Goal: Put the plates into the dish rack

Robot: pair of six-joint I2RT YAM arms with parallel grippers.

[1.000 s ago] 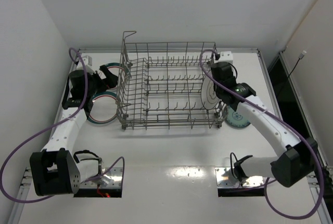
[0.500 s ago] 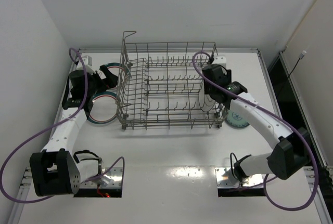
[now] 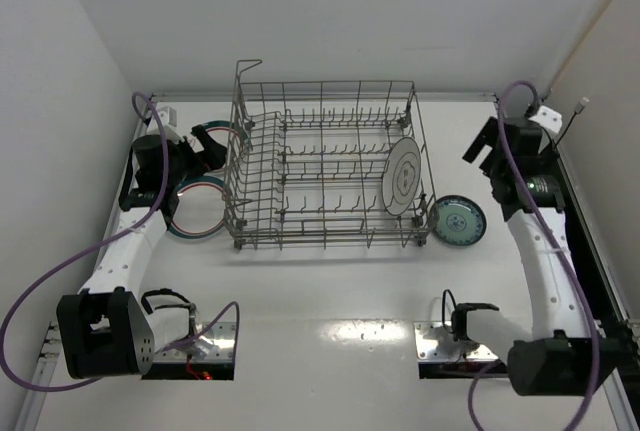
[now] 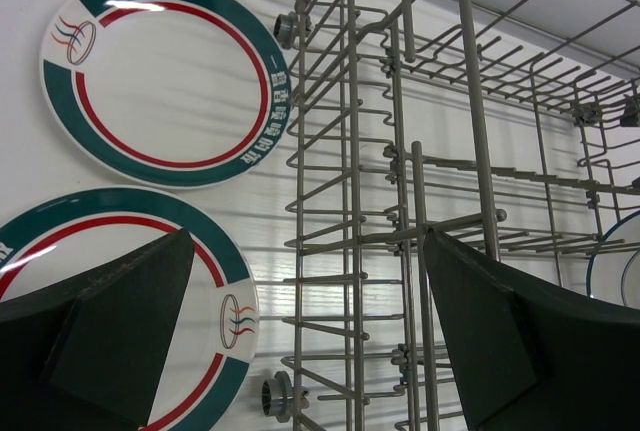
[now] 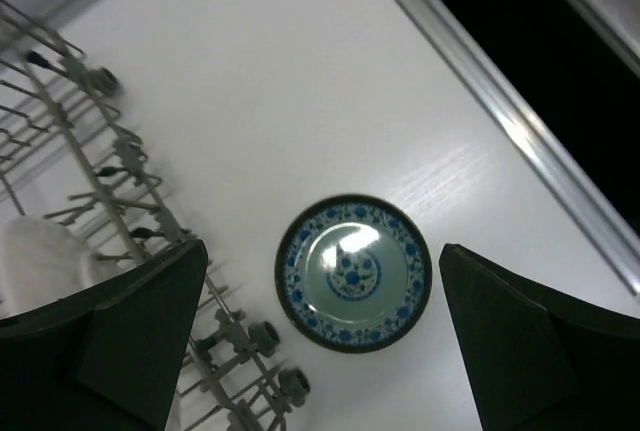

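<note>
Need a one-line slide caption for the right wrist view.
Right end effector open above the teal-blue patterned plate, which lies flat on the table beside the dish rack corner.

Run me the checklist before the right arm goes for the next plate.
1. Right pincer open and empty: ok.
2. Teal-blue plate lying flat, apart from the dish rack: ok.
3. Teal-blue plate showing between the right pincer's fingers in the wrist view: ok.
4. Grey-ringed plate standing on edge inside the rack: ok.
5. Left pincer open and empty: ok.
6. Left pincer's clearance above the near banded plate: cannot tell.
</note>
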